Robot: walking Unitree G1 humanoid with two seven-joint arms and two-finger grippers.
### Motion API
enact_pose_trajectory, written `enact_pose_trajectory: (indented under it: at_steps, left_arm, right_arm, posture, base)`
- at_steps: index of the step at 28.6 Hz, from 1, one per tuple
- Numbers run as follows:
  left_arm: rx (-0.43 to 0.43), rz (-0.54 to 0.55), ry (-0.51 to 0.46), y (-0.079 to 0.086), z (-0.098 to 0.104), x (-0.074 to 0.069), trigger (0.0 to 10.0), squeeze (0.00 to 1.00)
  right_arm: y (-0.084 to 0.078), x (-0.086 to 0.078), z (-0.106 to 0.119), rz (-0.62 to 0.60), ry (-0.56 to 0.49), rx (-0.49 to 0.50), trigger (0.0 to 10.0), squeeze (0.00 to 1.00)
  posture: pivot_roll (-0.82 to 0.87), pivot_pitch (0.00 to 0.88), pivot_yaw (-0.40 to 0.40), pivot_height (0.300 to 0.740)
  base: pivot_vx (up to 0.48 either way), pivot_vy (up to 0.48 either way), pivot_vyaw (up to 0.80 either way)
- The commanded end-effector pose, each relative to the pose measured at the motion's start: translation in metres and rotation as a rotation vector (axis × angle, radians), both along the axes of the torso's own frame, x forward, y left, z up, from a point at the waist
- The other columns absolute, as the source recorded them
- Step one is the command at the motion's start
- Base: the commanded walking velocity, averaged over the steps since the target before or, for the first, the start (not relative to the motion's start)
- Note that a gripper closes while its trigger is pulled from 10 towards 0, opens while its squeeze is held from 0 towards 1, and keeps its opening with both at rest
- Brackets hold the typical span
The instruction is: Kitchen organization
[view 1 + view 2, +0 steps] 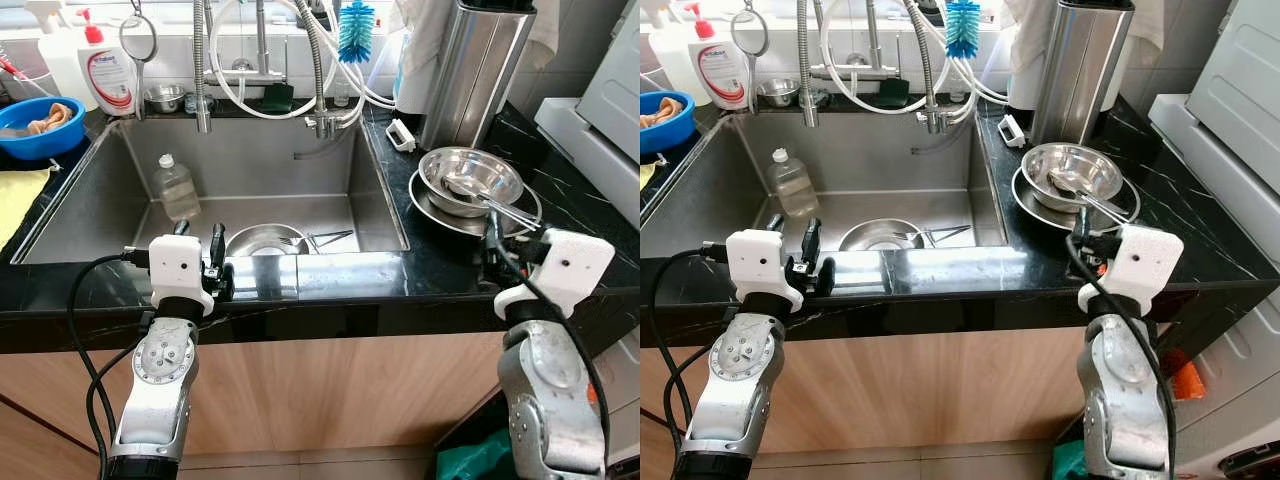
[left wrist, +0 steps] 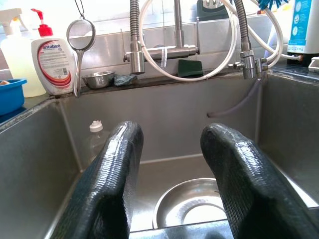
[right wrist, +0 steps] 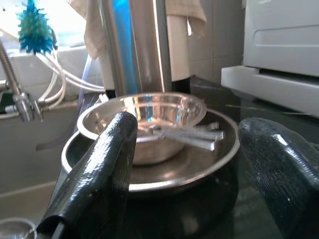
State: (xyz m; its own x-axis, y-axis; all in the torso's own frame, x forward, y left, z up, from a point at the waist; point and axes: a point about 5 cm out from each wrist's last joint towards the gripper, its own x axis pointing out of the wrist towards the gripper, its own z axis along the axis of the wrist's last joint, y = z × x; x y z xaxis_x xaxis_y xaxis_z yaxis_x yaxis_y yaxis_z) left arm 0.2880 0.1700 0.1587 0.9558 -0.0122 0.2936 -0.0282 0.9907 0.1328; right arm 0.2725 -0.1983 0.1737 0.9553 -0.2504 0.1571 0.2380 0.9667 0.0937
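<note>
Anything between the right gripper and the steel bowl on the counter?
Only the rim of the plate under the bowl. The right wrist view shows the right gripper open, facing it over bare black counter.

Steel sink sunk in black worktop. Inside: clear plastic bottle upright near left wall, steel bowl at front edge with cutlery resting in it. Left gripper over sink's front rim, fingers apart. Right gripper at worktop's front right, near stacked steel bowl on plate, utensil resting inside bowl. Blue bowl at worktop's far left corner. Soap pump bottle, strainer, blue brush along back edge. Tall steel canister behind plate.
</note>
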Motion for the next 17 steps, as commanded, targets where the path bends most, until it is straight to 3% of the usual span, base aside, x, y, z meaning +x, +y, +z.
enact_pose_trajectory:
  at_steps: [1,10,17]
  left_arm:
    - [-0.007,0.009,0.020,0.002,-0.005,-0.002,10.0,0.00]
    - [-0.001,0.003,0.020,0.002,-0.005,-0.002,10.0,0.00]
    - [-0.001,-0.003,0.020,0.001,-0.005,-0.002,10.0,0.00]
  right_arm:
    - [0.000,0.002,-0.002,-0.001,0.008,0.021,10.0,0.00]
    - [0.001,0.003,-0.003,0.017,0.006,0.056,10.0,0.00]
    - [-0.001,0.007,-0.012,-0.004,0.041,0.188,10.0,0.00]
  posture:
    - [-0.07,0.006,-0.019,0.706]
    - [-0.07,0.000,-0.015,0.706]
    - [-0.06,0.000,-0.015,0.706]
  base:
    - [0.000,0.000,0.00]
    - [0.000,0.000,0.00]
    - [0.000,0.000,0.00]
